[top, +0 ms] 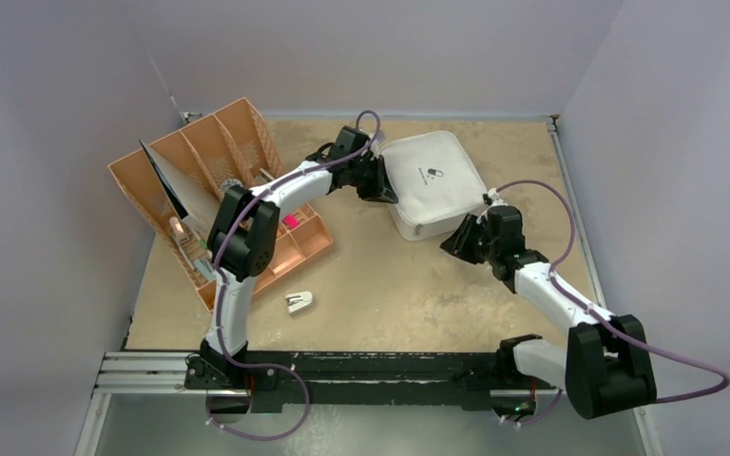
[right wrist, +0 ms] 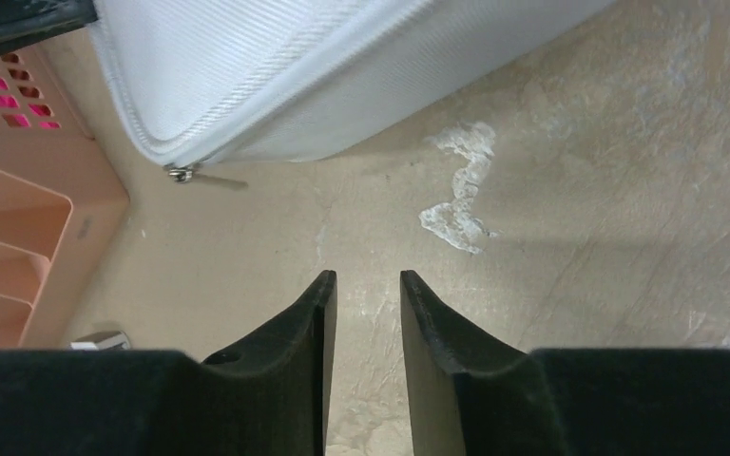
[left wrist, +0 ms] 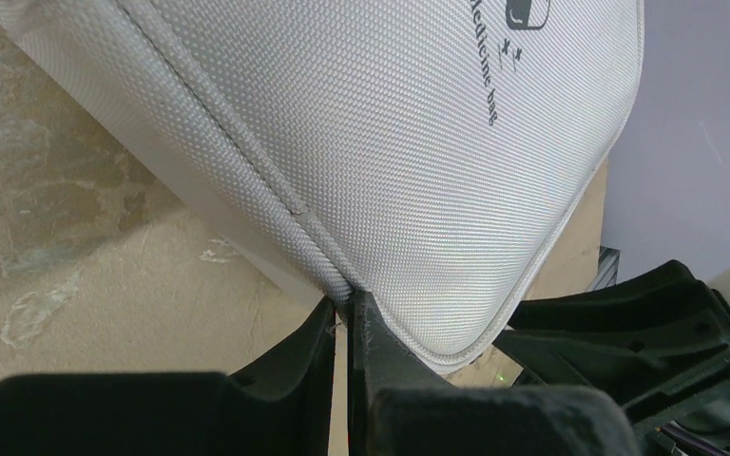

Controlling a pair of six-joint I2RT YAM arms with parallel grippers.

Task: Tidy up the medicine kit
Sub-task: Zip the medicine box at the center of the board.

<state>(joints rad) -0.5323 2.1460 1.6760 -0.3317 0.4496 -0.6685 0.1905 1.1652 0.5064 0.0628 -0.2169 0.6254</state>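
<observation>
Beige tabletop (top: pixel 390 294) carries the grey medicine kit (top: pixel 432 185) at one o'clock from centre. The left gripper (left wrist: pixel 347 309) is pinched together at its seam; the right gripper (right wrist: pixel 368 282), narrowly parted and empty, hovers at its five o'clock.

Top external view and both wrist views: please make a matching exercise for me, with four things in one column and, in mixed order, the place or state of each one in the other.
Things
1. medicine kit
2. left gripper
3. right gripper
4. small white object

Places or states
A. lies alone on the table, nearer the arm bases
B. jaws a little apart, nothing between them
C. lid down, at the far middle
D. jaws closed, tips at the kit's rim

Pairs: 1-C, 2-D, 3-B, 4-A
</observation>
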